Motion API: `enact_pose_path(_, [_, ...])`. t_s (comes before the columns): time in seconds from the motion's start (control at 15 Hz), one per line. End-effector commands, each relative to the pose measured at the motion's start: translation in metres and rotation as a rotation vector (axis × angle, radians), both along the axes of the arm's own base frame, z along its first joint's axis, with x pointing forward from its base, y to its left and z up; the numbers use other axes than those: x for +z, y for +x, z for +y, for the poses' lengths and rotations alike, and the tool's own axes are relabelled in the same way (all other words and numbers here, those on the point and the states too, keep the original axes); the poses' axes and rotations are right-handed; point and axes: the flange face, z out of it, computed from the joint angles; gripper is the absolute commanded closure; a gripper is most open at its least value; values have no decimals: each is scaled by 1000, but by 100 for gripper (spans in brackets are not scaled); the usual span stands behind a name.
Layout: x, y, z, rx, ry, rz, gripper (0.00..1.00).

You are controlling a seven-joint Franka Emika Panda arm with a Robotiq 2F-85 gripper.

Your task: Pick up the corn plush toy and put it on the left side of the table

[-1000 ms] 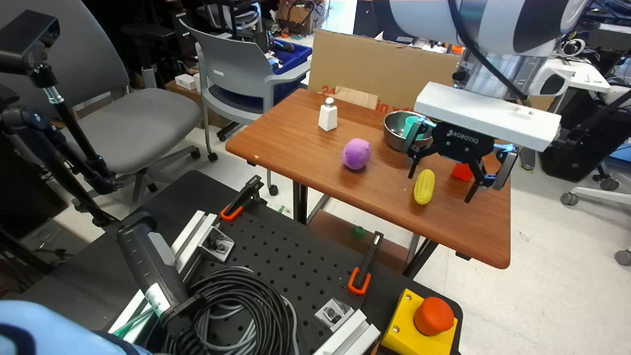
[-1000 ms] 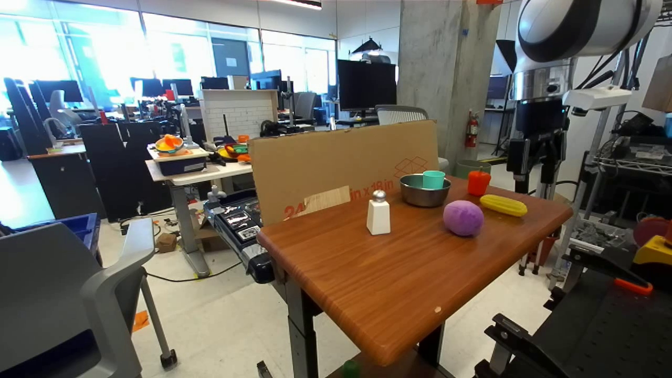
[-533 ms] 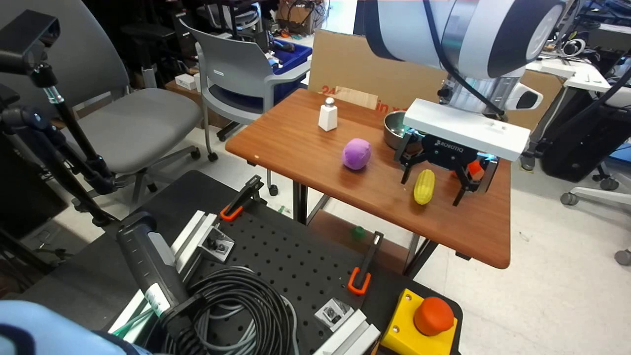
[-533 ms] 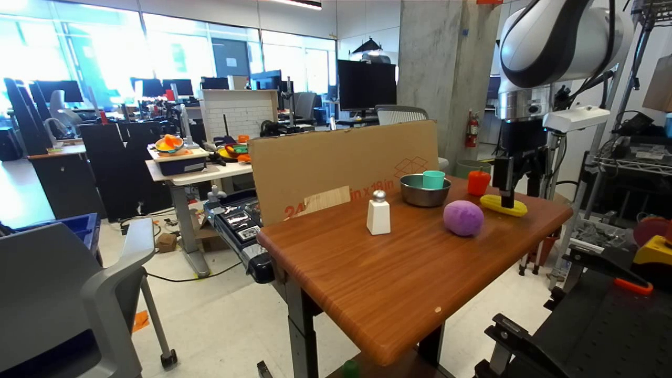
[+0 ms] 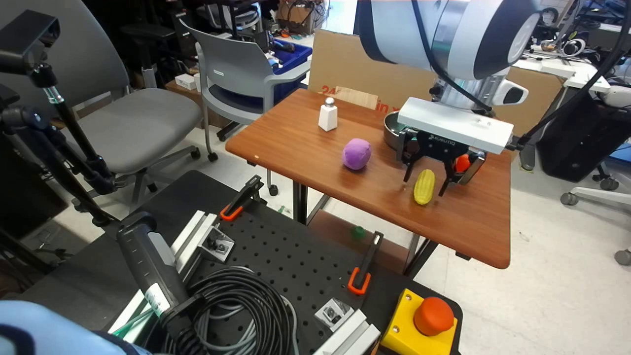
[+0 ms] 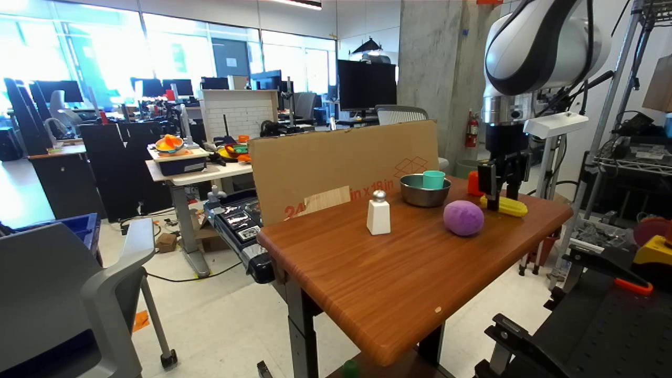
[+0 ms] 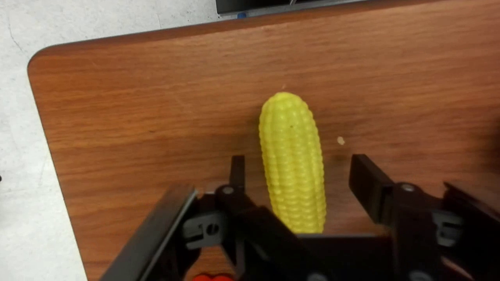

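The bright yellow oblong corn toy [image 7: 293, 156] lies on the brown wooden tabletop [image 7: 156, 97], a band of wood separating its tip from the long edge and a broader span running to the rounded corner. The black gripper [image 5: 423, 188] has its fingers [image 7: 237, 171] apart, one to each side of the corn toy, with wood showing in both gaps; whether the tips touch the tabletop, I cannot tell. In an exterior view, the purple round ball [image 6: 463, 218] sits near the corn toy, the orange-red pepper-shaped toy [image 6: 473, 185] partly behind the gripper. A silver metal bowl [image 6: 424, 198] holding a teal cup [image 6: 433, 179] stands nearer the brown cardboard panel [image 6: 341, 163]. Past the ball and a white metal-topped shaker [image 6: 378, 218], wood stretches wide to a short edge.
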Motion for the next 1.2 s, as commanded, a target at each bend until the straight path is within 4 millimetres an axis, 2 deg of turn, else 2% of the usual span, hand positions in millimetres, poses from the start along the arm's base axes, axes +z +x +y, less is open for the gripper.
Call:
enact_pose_path(0.0, [-1,7,-6,-5,1,-14,62])
enact_pose_path(0.27, [23,9,-4,-1,-3,-2,89])
enact_pose_path(0.4, [45,15,6,4,6,-2,90])
enact_pose_path(0.53, [80,17,30,38,60,16,90])
enact_pose_path(0.8, [157,11,106,133,185,-13,90])
enact_pose_path(0.93, [178,6,144,181,224,-24,90])
enact_pose_path(1.13, [186,-6,185,266,261,-28,90])
